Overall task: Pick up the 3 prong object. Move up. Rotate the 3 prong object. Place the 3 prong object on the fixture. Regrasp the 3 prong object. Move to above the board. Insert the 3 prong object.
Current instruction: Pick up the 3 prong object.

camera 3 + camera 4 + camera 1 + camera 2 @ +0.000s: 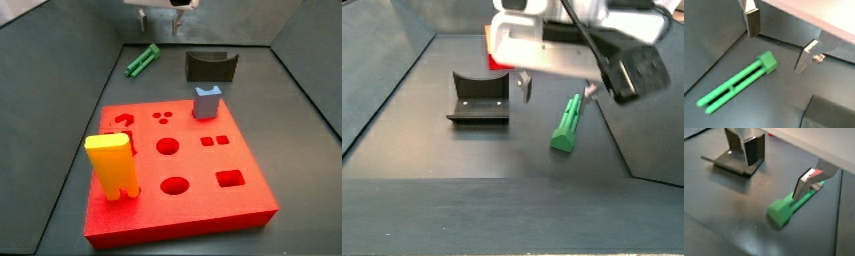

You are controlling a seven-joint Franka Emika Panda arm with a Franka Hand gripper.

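There was one green bar [736, 85], one dark fixture [480, 98], one red board [174, 160], and two blocks on that board: a tall yellow one [110, 166] and a smaller grey-blue one [207, 102]. The gripper [777, 44] hung well above the floor with its two silver fingers [752, 22] spread apart and nothing between them. The green bar lay flat on the dark floor, under and slightly off to one side of the gap, one finger close by its length in a wrist view [806, 183]. The fixture stood just beside the bar, apart from it. The bar lay near the sloping side wall [80, 55]; the floor [462, 150] in front of it was open.
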